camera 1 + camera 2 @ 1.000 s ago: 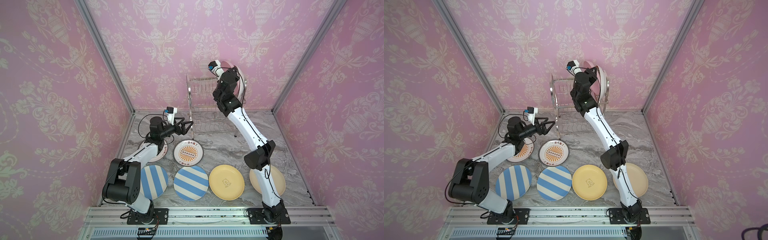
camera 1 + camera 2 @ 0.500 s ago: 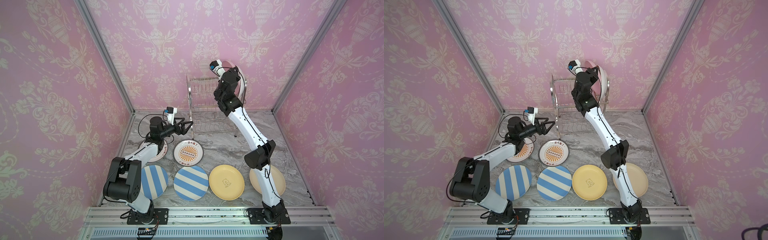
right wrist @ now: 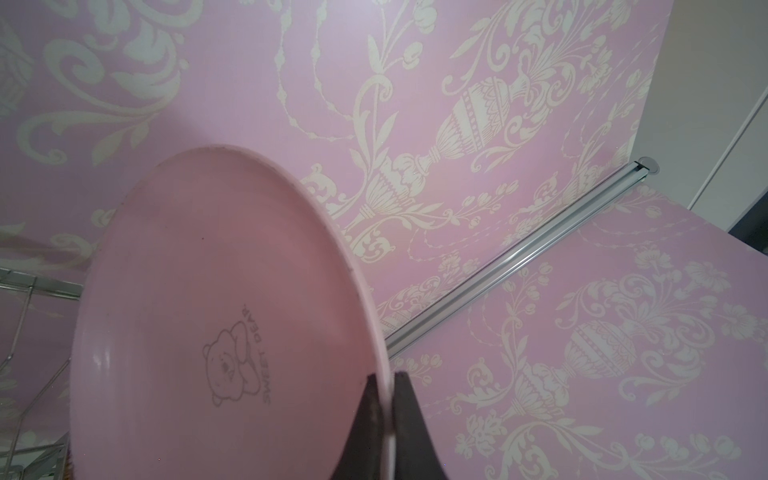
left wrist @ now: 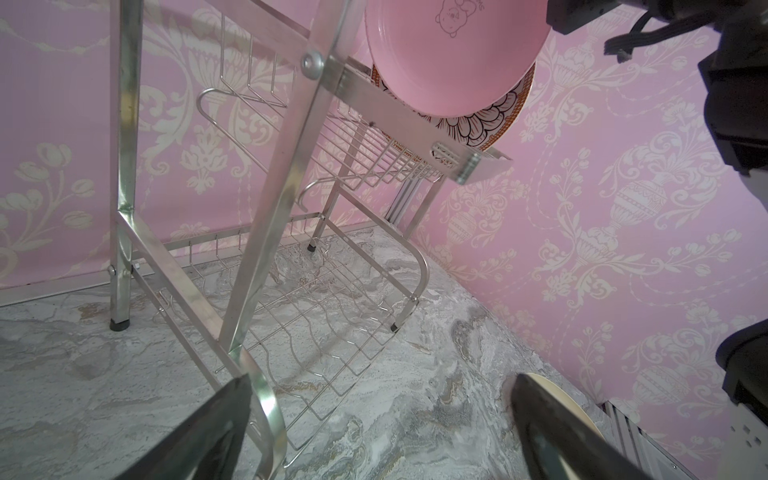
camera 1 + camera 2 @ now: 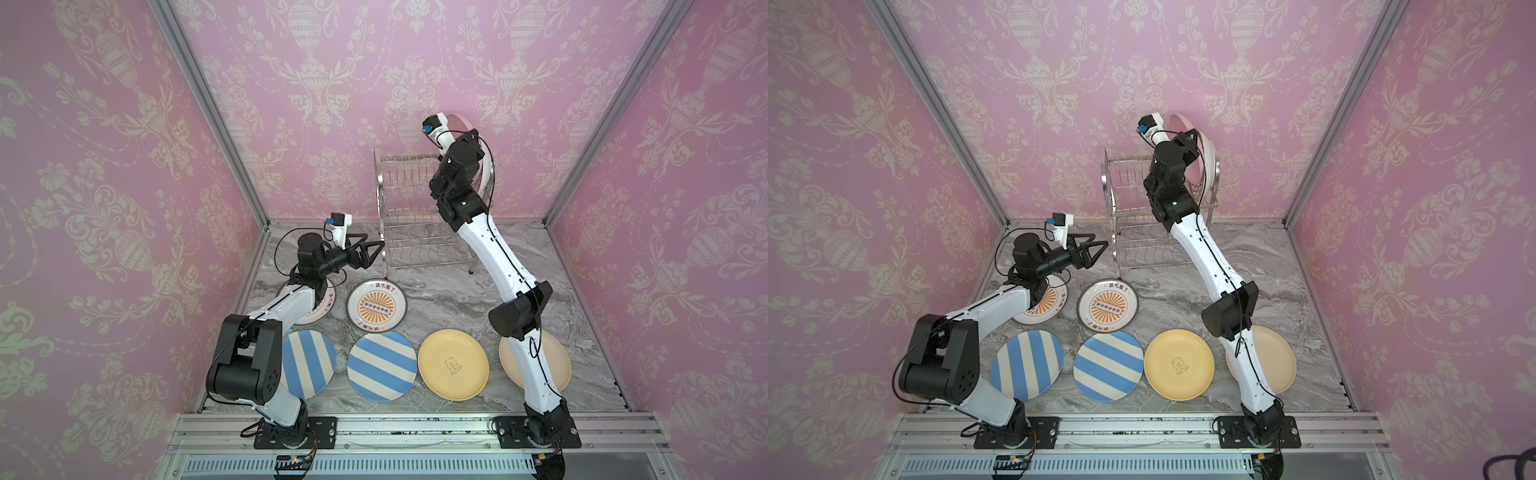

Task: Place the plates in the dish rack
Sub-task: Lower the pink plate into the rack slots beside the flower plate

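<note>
Little had moved; the right gripper (image 3: 386,388) stayed clamped on the pink plate (image 3: 216,291) over the dish rack (image 5: 401,199). The left gripper (image 4: 382,380) gaped empty beside it.

Pink walls (image 5: 104,208) stand all around me, with pale swirly flowers and vases on them. Under me is a grey stone table (image 5: 436,299) with wavy lines. I see shiny metal posts (image 5: 210,112) in the back corners and a silver rail (image 5: 395,428) along the front.
</note>
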Tool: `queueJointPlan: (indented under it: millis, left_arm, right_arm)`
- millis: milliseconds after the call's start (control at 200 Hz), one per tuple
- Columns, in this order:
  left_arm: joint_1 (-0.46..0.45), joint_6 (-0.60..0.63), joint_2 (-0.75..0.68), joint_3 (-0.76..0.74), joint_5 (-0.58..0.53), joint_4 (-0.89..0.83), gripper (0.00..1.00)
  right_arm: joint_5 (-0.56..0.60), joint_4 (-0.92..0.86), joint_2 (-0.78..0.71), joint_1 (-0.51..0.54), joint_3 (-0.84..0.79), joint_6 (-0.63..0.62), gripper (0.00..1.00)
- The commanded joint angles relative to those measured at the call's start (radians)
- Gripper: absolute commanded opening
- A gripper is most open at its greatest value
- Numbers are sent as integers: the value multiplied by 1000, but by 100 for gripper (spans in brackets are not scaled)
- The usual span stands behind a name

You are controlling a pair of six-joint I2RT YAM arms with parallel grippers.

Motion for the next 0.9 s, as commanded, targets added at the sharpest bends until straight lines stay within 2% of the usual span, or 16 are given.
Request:
queueJointPlan:
  millis: [0,410,555,896]
  left_arm:
    - [6,-22,4,12,45,29,99]
    - [8,2,20,25,29,21,99]
    - [9,78,47,59,3,-49,99]
    - [-24,230,131,185,-56,-148,99]
  right_arm:
    - [16,69,4,-7,22,22,0]
    - [26,10,-12,-6,-58,124,0]
    - [34,12,-18,-7,-78,129,0]
    - [11,-94,-86,-6,-124,244,0]
